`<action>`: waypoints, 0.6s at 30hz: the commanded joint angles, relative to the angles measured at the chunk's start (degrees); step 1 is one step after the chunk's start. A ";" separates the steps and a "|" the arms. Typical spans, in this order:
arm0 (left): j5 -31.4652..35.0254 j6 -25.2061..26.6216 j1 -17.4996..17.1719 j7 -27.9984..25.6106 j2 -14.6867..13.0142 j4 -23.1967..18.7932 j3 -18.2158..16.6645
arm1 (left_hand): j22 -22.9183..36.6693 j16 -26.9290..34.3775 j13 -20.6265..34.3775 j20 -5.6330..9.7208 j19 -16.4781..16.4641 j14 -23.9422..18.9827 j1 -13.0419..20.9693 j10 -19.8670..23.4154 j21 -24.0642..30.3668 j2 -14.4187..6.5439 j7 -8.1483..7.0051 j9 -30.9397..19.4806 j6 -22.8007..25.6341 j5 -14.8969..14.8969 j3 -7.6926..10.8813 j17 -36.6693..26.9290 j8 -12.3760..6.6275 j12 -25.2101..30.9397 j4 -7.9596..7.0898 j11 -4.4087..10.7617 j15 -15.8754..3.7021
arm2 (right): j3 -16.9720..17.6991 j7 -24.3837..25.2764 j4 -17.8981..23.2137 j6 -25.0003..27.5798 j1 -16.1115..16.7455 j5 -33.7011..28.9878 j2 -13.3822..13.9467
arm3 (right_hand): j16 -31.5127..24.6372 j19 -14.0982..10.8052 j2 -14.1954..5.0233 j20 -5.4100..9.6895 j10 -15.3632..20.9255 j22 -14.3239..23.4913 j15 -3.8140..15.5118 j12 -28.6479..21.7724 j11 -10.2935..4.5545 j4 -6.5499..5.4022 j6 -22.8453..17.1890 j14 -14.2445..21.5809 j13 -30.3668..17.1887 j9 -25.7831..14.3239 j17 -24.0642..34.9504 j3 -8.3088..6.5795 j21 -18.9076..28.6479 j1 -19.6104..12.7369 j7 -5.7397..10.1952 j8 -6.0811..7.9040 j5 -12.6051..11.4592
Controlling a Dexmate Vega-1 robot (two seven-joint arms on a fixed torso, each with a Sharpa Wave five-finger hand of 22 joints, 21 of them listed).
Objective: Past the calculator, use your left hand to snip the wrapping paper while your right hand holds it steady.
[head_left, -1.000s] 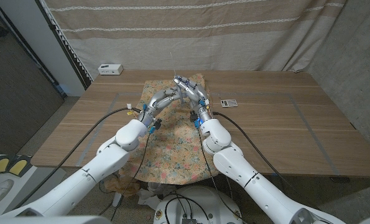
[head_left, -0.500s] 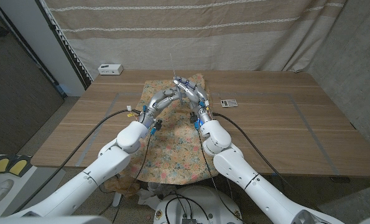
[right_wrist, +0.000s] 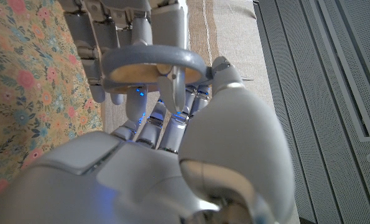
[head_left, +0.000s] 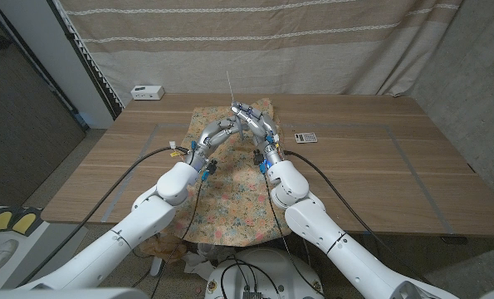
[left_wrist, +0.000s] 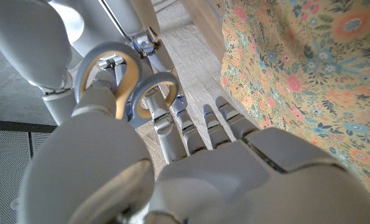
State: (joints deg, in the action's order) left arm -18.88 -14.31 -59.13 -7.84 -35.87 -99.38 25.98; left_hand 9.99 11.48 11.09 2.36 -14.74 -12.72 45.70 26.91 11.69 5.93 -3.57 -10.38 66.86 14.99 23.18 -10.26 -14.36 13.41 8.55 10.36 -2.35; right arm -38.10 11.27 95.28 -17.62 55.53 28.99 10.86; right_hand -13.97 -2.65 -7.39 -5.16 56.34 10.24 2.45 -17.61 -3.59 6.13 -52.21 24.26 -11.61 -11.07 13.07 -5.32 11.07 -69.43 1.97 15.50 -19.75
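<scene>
My wrapping paper (head_left: pixel 230 187) is pale yellow with a dense print of orange, pink and teal flowers, lying on a brown wooden tabletop (head_left: pixel 363 174). My scissors (left_wrist: pixel 130 84) have grey-blue handles lined in tan. Both my hands, left hand (head_left: pixel 217 131) and right hand (head_left: pixel 255 122), are silver-grey.

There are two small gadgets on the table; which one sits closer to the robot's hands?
The light grey calculator, just right of the flowered paper and near the right hand. The white box lies off at the far left corner.
</scene>
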 commanded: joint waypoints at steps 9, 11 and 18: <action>-1.71 -2.25 0.04 1.56 1.00 1.86 0.14 | 0.32 -0.41 0.12 4.79 -0.65 -0.99 5.20 1.09 0.00 -3.37 1.73 -0.07 -0.06 -2.08 4.01 -0.10 1.57 -0.34 0.86 0.08 -9.04 | -0.18 -0.43 0.41 0.13 0.10 0.36 0.08 | -0.24 -0.23 -2.10 -0.21 9.62 0.28 10.66 -0.42 -7.63 0.10 -7.90 0.41 -0.08 -0.21 0.05 -0.11 0.54 -1.43 7.63 0.19 -0.28; -2.11 -2.40 0.10 1.95 1.02 1.99 0.13 | 0.33 -0.42 0.12 4.75 -0.68 -1.04 5.40 1.14 0.01 -3.67 2.07 -0.07 0.07 -2.14 4.30 -0.11 1.60 -0.36 0.84 0.10 -8.94 | -0.19 -0.48 0.48 0.24 0.07 0.38 0.15 | -0.25 -0.22 -2.11 -0.25 9.64 0.29 10.66 -0.41 -7.63 0.10 -7.95 0.43 -0.08 -0.21 0.05 -0.11 0.53 -1.44 7.54 0.21 -0.29; -2.11 -2.53 0.31 2.30 0.98 2.30 0.22 | 0.34 -0.45 0.13 4.65 -0.60 -1.11 5.98 1.28 -0.02 -4.45 2.76 -0.07 0.40 -2.16 5.19 -0.12 1.69 -0.43 0.86 -0.22 -8.63 | -0.16 -0.53 0.46 0.24 0.10 0.68 0.03 | -0.27 -0.25 -2.14 -0.27 9.67 0.29 10.67 -0.36 -7.64 0.11 -7.97 0.50 -0.07 -0.21 0.05 -0.12 0.55 -1.49 7.52 0.20 -0.31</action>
State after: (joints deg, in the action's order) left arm -20.39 -16.20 -59.12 -6.35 -35.10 -97.90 26.11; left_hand 9.99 11.10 11.17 2.05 -15.04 -13.33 50.64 27.65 11.69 2.60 -1.40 -10.39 67.12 13.10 27.82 -10.28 -12.74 12.99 9.40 10.17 -2.35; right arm -38.23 10.94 95.67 -17.38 55.62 29.45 10.94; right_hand -13.97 -2.64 -8.48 -5.15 56.28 10.25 2.46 -17.61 -3.55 6.28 -52.22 24.26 -11.56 -11.09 13.07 -5.18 11.09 -70.59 1.96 15.51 -19.77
